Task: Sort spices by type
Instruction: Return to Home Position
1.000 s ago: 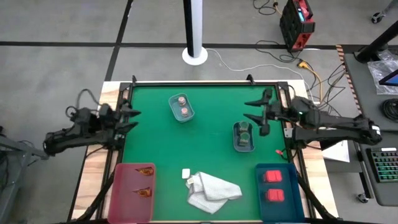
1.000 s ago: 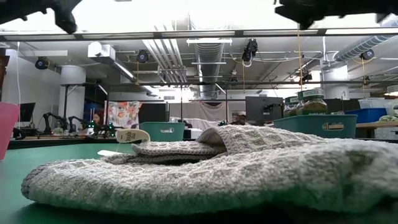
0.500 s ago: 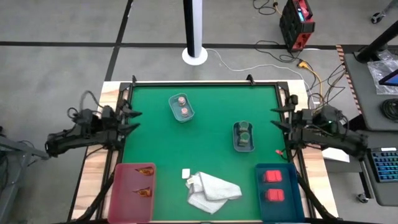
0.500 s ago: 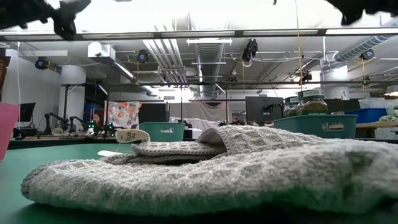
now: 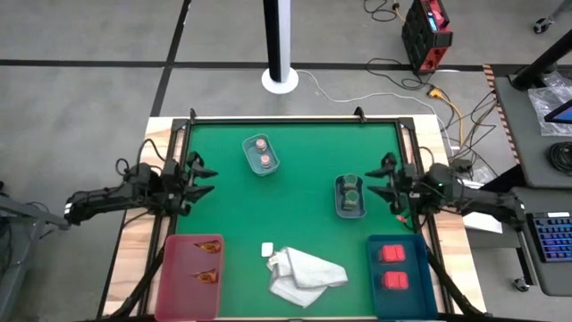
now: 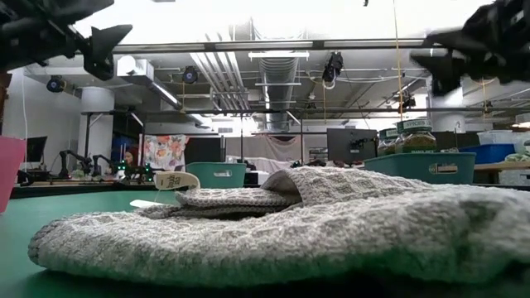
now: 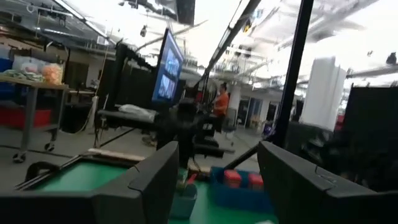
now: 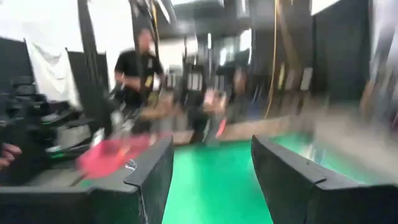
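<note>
left gripper (image 5: pixel 201 173) and right gripper (image 5: pixel 380 179): fingers apart, empty, at table's side edges. near: packets (image 5: pixel 207 259) in pink bin (image 5: pixel 170 268), red blocks (image 5: pixel 391 266) in blue bin (image 5: pixel 374 286). farther: greenish jars (image 5: pixel 350 192) in mid tray (image 5: pixel 340 210); clear jars (image 5: pixel 261 154) in far tray (image 5: pixel 273 166). sorting judged complete; no spice seen loose.

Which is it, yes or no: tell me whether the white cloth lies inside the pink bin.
No, the white cloth lies on the green table beside the pink bin, not in it.

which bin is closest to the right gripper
The small clear tray holding the greenish jars, just beside the right gripper; the blue bin, pink bin and other small tray sit farther off.
</note>
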